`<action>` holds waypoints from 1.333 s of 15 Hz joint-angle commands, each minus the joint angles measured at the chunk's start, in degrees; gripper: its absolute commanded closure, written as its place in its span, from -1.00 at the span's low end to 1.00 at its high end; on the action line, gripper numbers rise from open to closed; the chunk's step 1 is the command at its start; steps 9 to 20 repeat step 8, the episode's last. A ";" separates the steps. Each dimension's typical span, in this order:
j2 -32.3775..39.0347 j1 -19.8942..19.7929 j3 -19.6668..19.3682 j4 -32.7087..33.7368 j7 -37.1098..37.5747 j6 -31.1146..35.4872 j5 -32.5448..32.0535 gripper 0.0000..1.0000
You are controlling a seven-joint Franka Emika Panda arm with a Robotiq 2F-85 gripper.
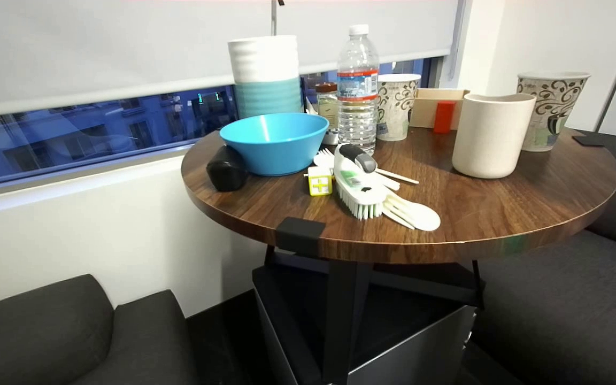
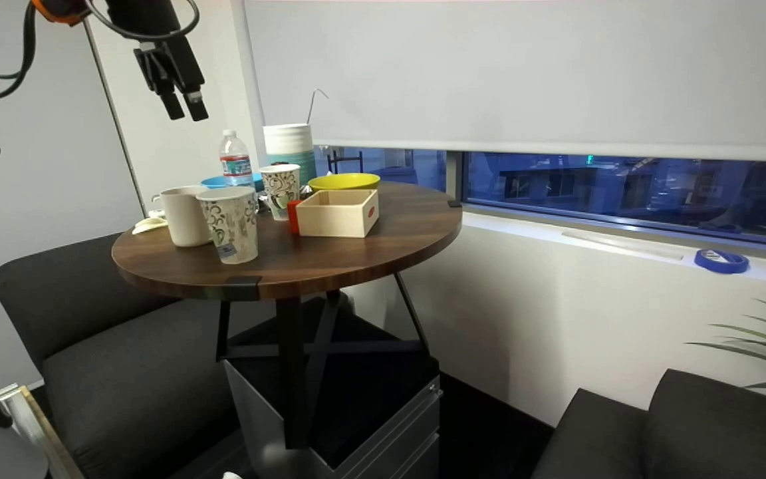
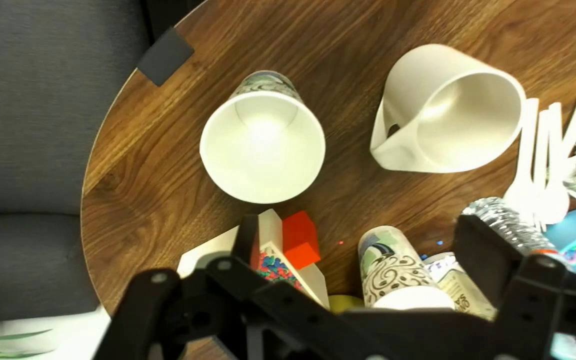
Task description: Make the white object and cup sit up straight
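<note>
Ok, end effector (image 2: 187, 114), jaws wide apart, abv tbl (image 2: 409, 219).

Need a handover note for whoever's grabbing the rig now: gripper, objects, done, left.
Gripper: open, empty, raised above the table.
White container: upright on the table.
Closer paper cup: upright, apart from the container.
Second paper cup: upright, by the water bottle.
Done: container and both cups stand straight.
Left: apparently nothing but a final check, then probably clear the arm.
</note>
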 commanded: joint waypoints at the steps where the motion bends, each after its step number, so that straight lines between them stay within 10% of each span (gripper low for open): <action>1: -3.38 2.30 0.64 -0.61 -1.55 -2.85 1.40 -1.00; 20: -2.50 2.07 0.87 -0.33 -0.51 -2.08 0.30 -1.00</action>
